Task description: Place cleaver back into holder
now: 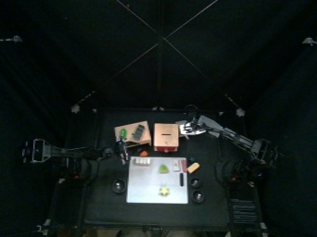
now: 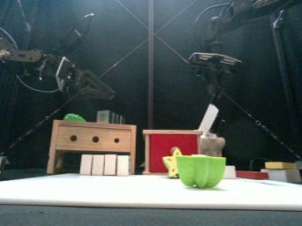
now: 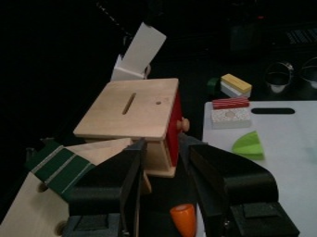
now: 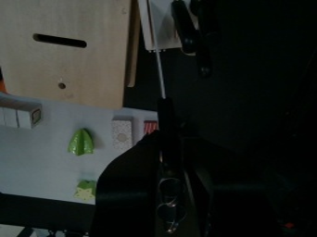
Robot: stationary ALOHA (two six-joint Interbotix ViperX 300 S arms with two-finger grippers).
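Orange-brown rectangular wooden box (image 3: 130, 109), slotted on top and red on one face, sits toward the back of the black desk (image 1: 102, 199). Beside it is a tan wooden box (image 2: 92, 146) with a green thing on top. The cleaver (image 2: 209, 117) shows as a pale flat blade rising at a tilt from the small grey holder (image 2: 211, 143) at the box's side. It looks to be at the holder already, though perhaps not fully seated.

The right end effector (image 2: 213, 88) hangs just above the blade's top edge. I cannot tell whether it touches the blade, but its jaws are part open. The left end effector (image 3: 168, 180) hovers wide and empty, apart from the holder on the tan box's side.

The tilt is the likely trouble. If the blade is only leaning in its slot, a sideways drift as the arm lifts away could catch it and lever it out. That could also drag the light grey part over. A push straight down on a canted blade could jam it or shove the holder along the desk. A fallen cleaver would land near the holder at the back.
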